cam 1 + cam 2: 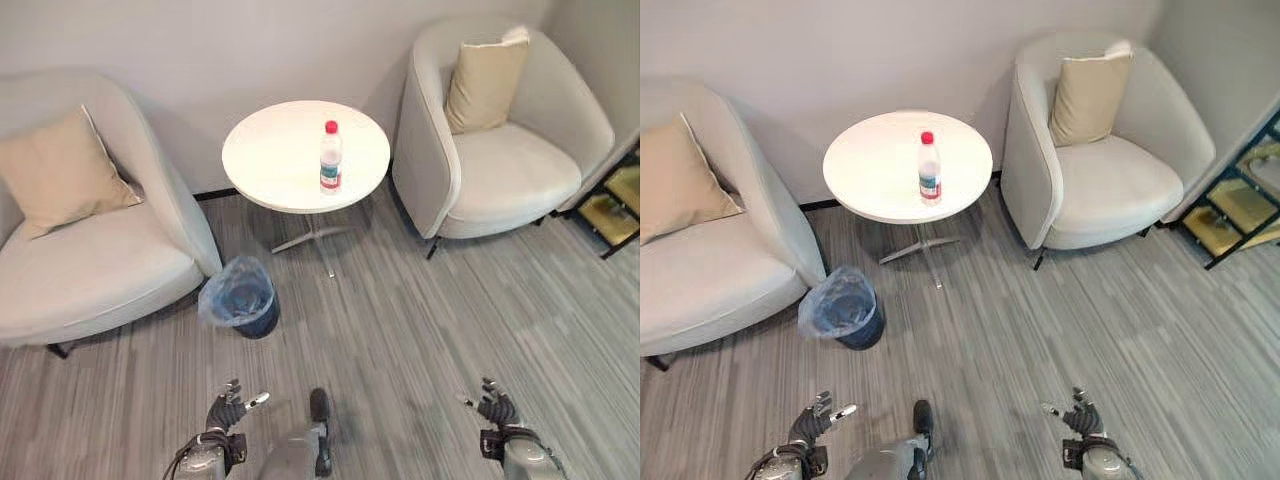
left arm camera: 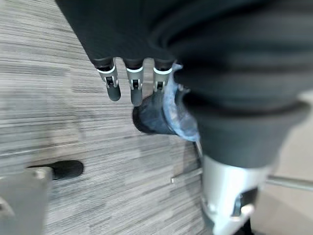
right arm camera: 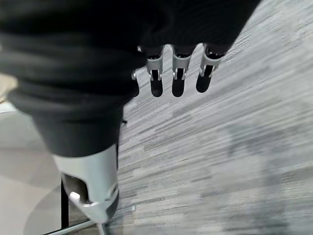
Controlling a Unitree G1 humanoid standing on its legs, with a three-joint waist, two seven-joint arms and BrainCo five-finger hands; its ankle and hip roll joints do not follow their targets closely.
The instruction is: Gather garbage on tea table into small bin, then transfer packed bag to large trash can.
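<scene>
a round white counter [image 1: 290,160] stands between two pale armchairs, one on its left [image 1: 90,250] and one on its right [image 1: 500,140], each with a tan cushion [image 1: 62,172] on the seat. a clear plastic bottle [image 1: 330,158] with a red cap stands upright on the counter, toward its right half and near the front edge. on the grey floor [image 1: 420,320] just in front of the counter and to its left sits a small dark bin [image 1: 243,297] lined with a bluish plastic bag, close beside the left armchair. the left robot hand [image 1: 228,408] hangs low, well in front of the counter, fingers relaxed and spread, holding nothing. the right robot hand [image 1: 493,405] hangs likewise, well apart from the counter, its fingers loose and empty. a dark shelf [image 1: 615,205] stands beyond the right armchair.
</scene>
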